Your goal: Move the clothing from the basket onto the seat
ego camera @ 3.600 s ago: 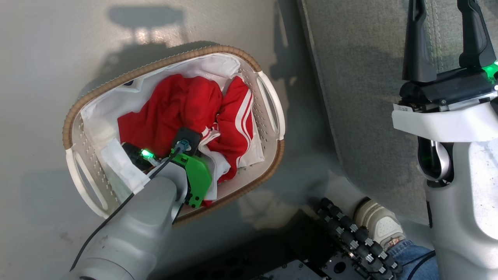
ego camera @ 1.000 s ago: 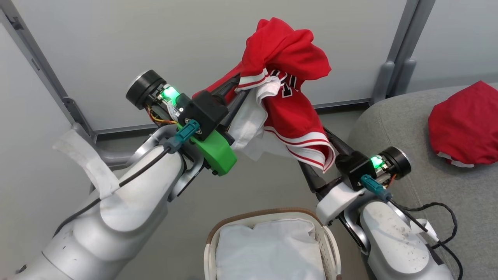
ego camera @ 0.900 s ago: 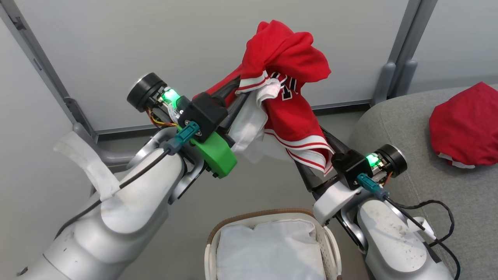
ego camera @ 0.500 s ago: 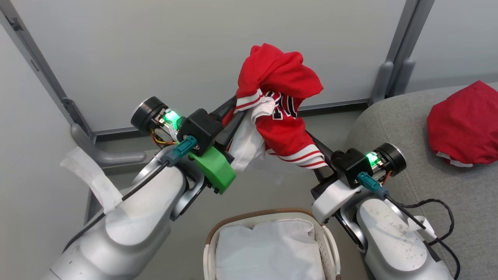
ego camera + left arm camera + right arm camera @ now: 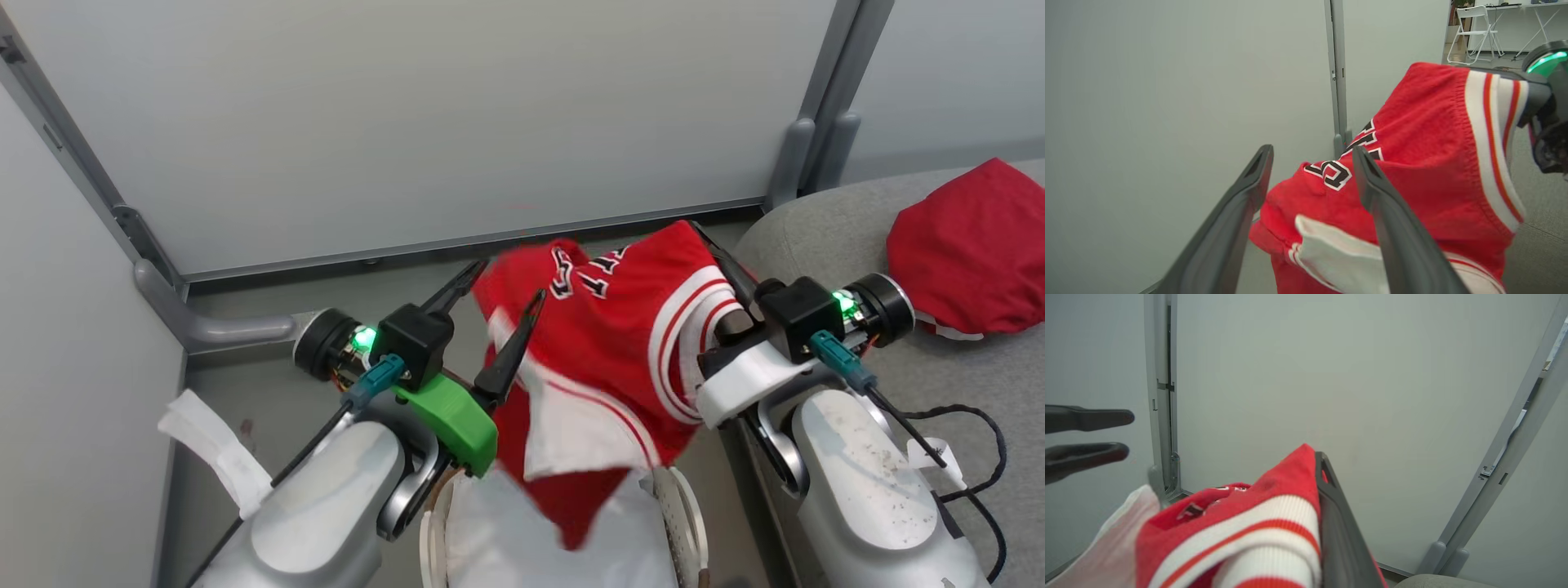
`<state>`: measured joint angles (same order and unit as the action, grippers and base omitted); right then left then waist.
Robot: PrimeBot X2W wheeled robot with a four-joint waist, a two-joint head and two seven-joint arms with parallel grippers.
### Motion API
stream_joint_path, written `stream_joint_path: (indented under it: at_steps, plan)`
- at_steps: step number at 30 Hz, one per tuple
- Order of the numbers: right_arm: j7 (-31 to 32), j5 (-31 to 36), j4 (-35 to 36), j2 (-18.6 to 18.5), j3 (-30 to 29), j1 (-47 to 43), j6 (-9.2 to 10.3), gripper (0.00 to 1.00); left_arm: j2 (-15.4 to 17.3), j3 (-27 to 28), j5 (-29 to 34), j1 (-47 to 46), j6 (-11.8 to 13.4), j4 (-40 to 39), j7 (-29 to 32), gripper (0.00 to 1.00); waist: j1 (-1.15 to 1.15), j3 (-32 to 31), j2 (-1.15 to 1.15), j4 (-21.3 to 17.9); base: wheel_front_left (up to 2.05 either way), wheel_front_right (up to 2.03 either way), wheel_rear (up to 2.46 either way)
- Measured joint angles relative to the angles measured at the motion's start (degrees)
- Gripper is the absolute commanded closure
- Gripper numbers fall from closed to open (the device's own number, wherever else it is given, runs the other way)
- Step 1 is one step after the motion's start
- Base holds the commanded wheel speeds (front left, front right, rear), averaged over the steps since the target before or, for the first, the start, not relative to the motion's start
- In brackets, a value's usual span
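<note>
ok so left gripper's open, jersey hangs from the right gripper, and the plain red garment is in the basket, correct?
Not quite. The plain red garment lies on the grey seat, not in the basket; the head view shows it. The rest holds: the left gripper is open, and the jersey hangs from the shut right gripper.

Grey floor [image 5: 245, 376] below me carried the basket [image 5: 684, 510]. Grey seat [image 5: 963, 367] on my right bore one plain red garment [image 5: 971, 245].
</note>
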<state>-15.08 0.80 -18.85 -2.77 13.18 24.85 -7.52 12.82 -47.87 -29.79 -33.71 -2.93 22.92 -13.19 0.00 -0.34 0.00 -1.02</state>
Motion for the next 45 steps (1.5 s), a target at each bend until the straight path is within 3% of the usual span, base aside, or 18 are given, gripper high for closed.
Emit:
stream_joint_path:
  at_steps: [12,20,34,40,45]
  plan:
    - [0.0,2.5,3.4,0.0,-5.9,-1.2,0.0,1.0,-3.0,3.7,-1.4,7.9,0.9,3.1,-1.8,0.0,0.0,1.0,0.0,-2.8,0.0,0.0,0.0]
    - [0.0,4.3,4.7,0.0,-9.7,-1.5,0.0,1.0,-5.7,6.5,1.9,11.7,0.4,1.5,-1.9,0.0,0.0,2.5,0.0,-6.8,0.0,0.0,0.0]
    - [0.0,6.3,7.2,-0.4,-15.9,0.8,-0.01,1.0,-8.0,9.3,6.7,11.5,-2.1,1.7,-1.9,0.0,0.0,7.6,0.0,-15.6,0.0,0.0,0.0]
    - [0.0,6.1,7.2,-0.6,-17.1,2.3,-0.01,1.0,-8.4,10.0,8.3,10.2,-2.7,2.5,-1.9,0.0,0.0,11.0,0.0,-18.1,0.0,0.0,0.0]
    - [0.0,5.6,4.9,-2.8,-18.6,7.7,-0.01,1.0,-8.6,10.2,9.3,9.0,-3.2,3.0,-1.9,0.0,0.0,13.7,0.0,-19.1,0.0,0.0,0.0]
